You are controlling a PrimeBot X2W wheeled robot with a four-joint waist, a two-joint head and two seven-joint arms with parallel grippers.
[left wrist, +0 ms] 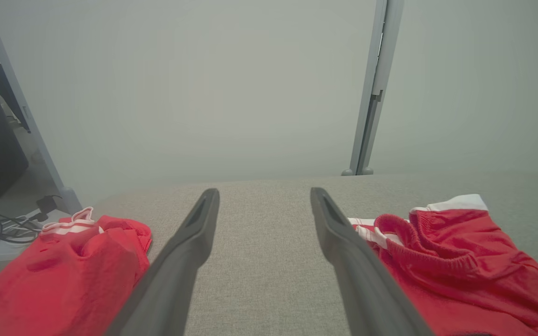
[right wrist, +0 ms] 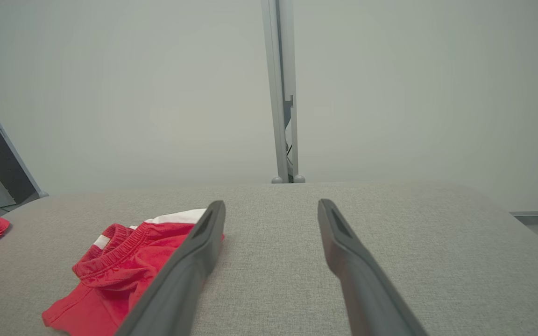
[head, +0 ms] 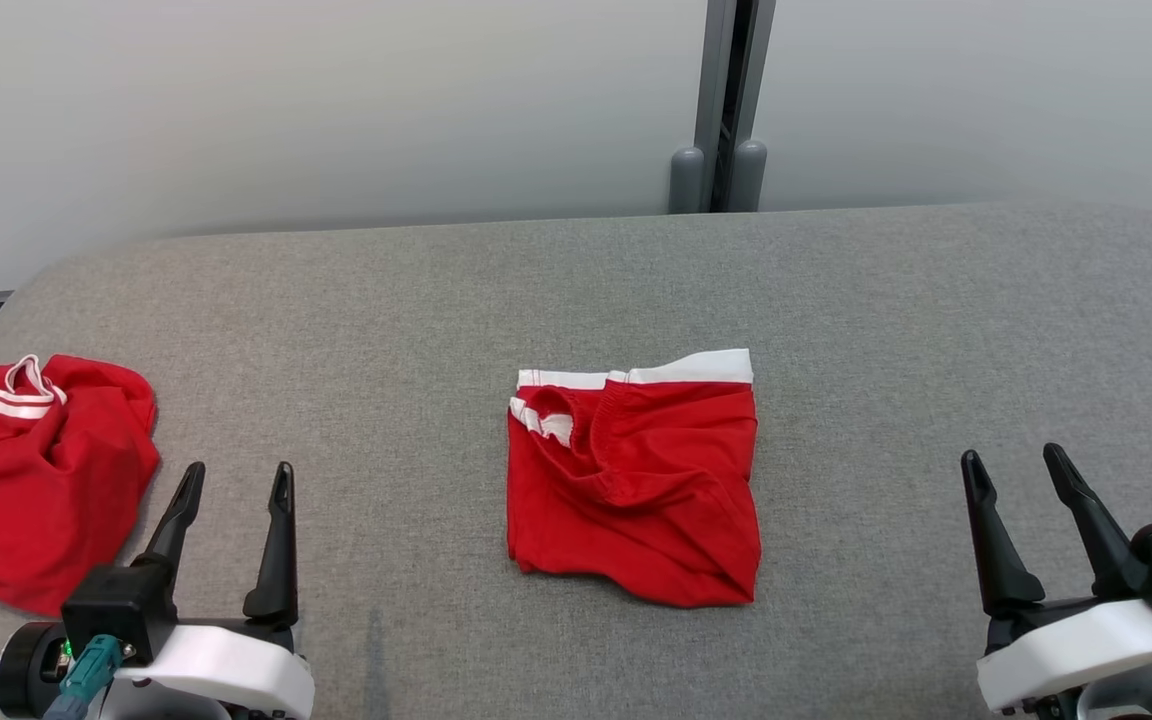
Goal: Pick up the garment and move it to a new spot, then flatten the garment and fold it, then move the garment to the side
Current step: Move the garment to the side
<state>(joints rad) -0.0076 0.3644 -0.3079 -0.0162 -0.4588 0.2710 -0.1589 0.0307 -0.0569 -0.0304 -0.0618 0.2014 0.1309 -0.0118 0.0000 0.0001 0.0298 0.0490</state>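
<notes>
The red garment [head: 633, 480] is seen rumpled at the middle of the grey tabletop [head: 886, 330], between the left claw [head: 239, 470] and the right claw [head: 1011, 455], both held spread and empty, with a crumpled red cloth [head: 41, 480] beside the left.

Grey table [head: 886, 330] holds rumpled garment [head: 636, 490] (crumpled garment [head: 36, 480] leftward).

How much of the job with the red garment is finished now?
Not yet folded, it seems: the red garment lies rumpled in the middle of the table. In hand: nothing; the left hand and the right hand are open and empty. Left: flattening and folding it, then moving it to the side. A crumpled red garment lies at the table's left edge.
</notes>
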